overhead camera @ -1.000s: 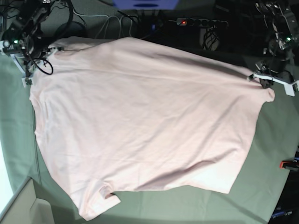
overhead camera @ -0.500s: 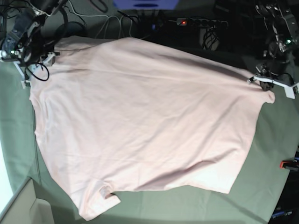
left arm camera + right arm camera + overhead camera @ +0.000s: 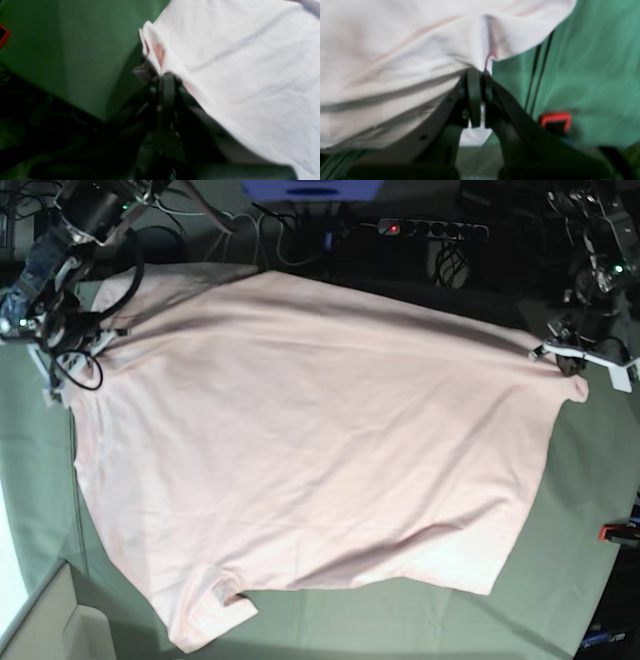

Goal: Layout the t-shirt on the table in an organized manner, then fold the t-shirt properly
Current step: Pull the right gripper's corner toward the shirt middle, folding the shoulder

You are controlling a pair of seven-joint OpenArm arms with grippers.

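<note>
The pale pink t-shirt (image 3: pixel 310 440) lies spread across the grey-green table (image 3: pixel 560 580) with a plain side up and one sleeve at the near left. My left gripper (image 3: pixel 556 356) is at the shirt's far-right corner. In the left wrist view it (image 3: pixel 166 75) is shut on a pinch of the t-shirt (image 3: pixel 237 62), beside bare table (image 3: pixel 62 50). My right gripper (image 3: pixel 72 370) is at the shirt's far-left edge. The right wrist view shows it (image 3: pixel 481 72) shut on the hem of the t-shirt (image 3: pixel 395 45), above the table (image 3: pixel 595 62).
A red clamp (image 3: pixel 618 532) sits on the table's right edge, and another red clamp (image 3: pixel 555 120) is near my right gripper. A power strip (image 3: pixel 430 227) and cables lie behind the table. A cardboard box (image 3: pixel 50 625) stands at the near left corner.
The right arm has shifted back and left, and the shirt's far-left corner has been lowered and drawn slightly rightward. The left gripper holds its corner in the same place.
</note>
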